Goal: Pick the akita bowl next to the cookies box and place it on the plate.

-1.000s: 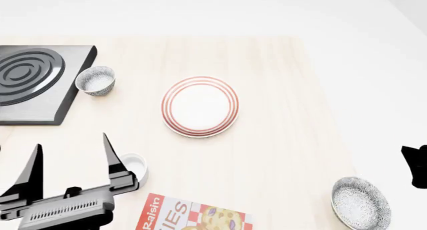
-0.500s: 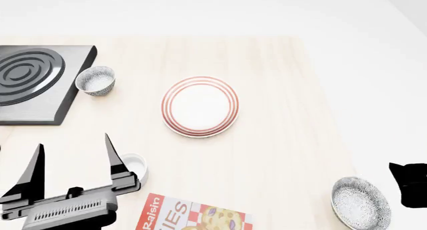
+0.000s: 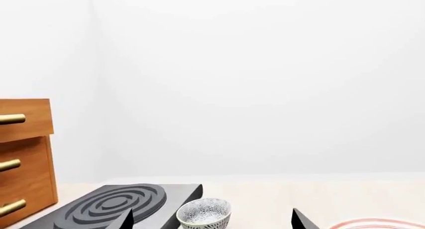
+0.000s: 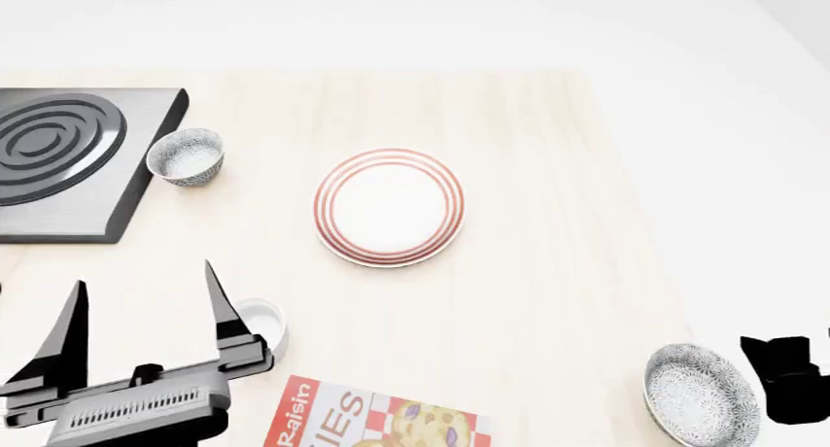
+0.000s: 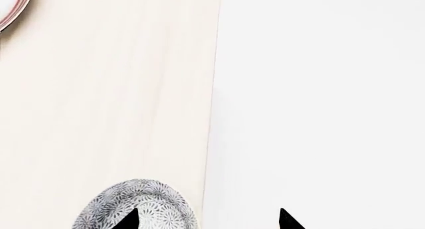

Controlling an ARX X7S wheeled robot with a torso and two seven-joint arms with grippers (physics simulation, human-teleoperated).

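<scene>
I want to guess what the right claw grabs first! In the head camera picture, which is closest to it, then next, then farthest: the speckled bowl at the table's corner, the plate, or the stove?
From the right gripper:
1. The akita bowl, right beside it at the table's near right corner.
2. The plate, mid-table.
3. The stove, at the far left.

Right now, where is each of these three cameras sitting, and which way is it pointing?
Head view: high on the robot, looking down at the table, plate and cookies box; left gripper shows fully, right gripper only partly.
Left wrist view: low, facing across the table to the stove and far bowl; fingertips show.
Right wrist view: above the table edge, looking down on the akita bowl; right gripper tips show.
Shared: head and right wrist both show that bowl.
</scene>
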